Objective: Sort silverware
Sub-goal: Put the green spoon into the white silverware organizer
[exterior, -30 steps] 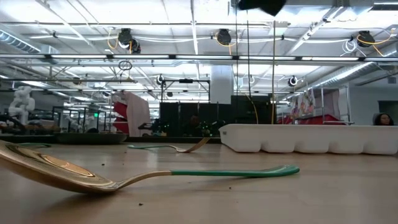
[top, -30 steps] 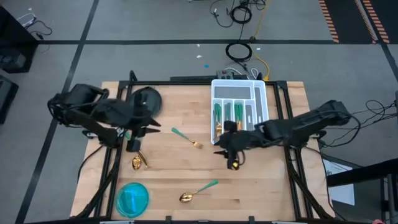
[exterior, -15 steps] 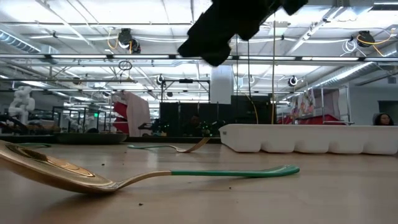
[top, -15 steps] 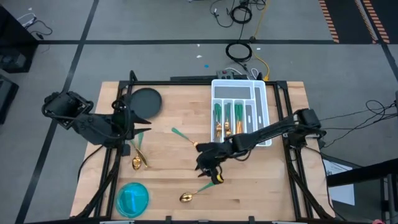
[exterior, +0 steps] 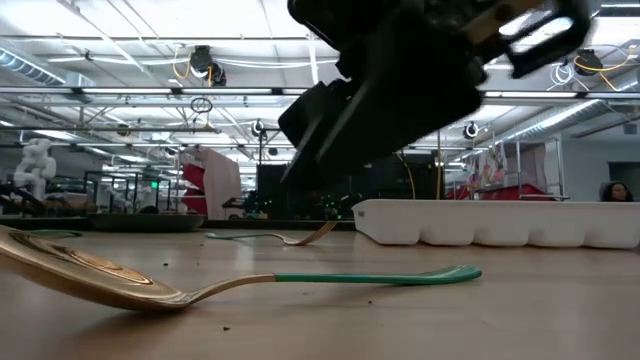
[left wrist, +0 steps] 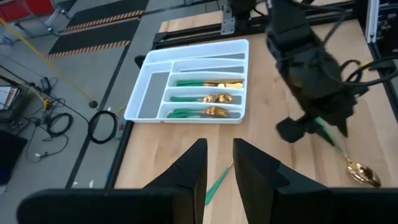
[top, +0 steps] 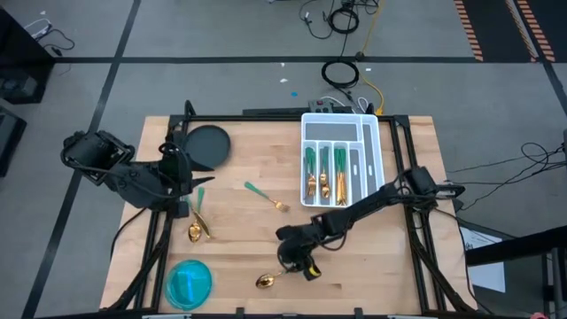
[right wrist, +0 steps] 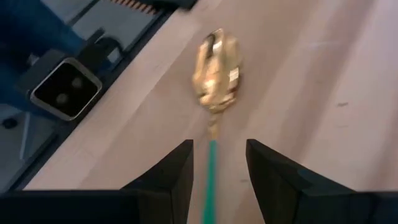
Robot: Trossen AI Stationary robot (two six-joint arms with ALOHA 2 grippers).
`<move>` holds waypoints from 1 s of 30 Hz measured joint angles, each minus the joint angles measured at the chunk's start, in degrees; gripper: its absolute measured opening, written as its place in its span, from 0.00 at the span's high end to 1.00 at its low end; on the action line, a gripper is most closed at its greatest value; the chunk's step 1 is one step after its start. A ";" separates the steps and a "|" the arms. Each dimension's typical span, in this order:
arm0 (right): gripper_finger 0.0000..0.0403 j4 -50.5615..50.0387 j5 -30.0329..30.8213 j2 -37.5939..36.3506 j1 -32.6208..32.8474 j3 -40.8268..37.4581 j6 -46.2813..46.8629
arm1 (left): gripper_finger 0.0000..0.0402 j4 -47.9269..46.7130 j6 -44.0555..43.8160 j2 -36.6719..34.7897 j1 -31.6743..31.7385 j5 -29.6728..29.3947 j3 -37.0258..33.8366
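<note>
Right claw [top: 302, 263] hangs over the green-handled spoon [top: 276, 276] near the table's front edge, its two fingers apart on either side of the handle, not touching it. Left claw [top: 183, 182] waits by the dark plate [top: 210, 143], fingers slightly apart, holding nothing.

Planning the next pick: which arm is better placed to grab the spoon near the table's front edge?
Right. Its pincer hangs directly over the spoon, open, with the green handle running between its fingers in the right wrist view. The left pincer is back by the dark plate, far from that spoon.
</note>
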 joint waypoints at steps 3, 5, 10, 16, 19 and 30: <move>0.65 0.55 0.64 0.76 1.22 -0.02 0.27 | 0.79 -1.10 -1.30 0.00 0.00 -0.07 -0.02; 0.65 1.89 2.43 1.16 1.75 0.00 0.90 | 0.79 -1.33 -1.45 -0.04 0.00 -0.08 -0.02; 0.65 6.58 5.44 1.98 2.28 0.02 2.85 | 0.79 -1.53 -1.29 -0.22 -0.49 0.01 -0.02; 0.65 7.14 7.30 3.76 2.57 0.02 4.77 | 0.79 -1.54 -1.20 -0.43 -1.54 0.14 -0.02; 0.65 7.43 7.86 5.04 3.37 0.02 5.84 | 0.79 -1.54 -0.88 -0.50 -2.09 0.24 -0.02; 0.72 7.73 12.90 8.20 5.37 0.24 12.41 | 0.79 -1.55 0.09 -0.48 -2.36 0.34 -0.02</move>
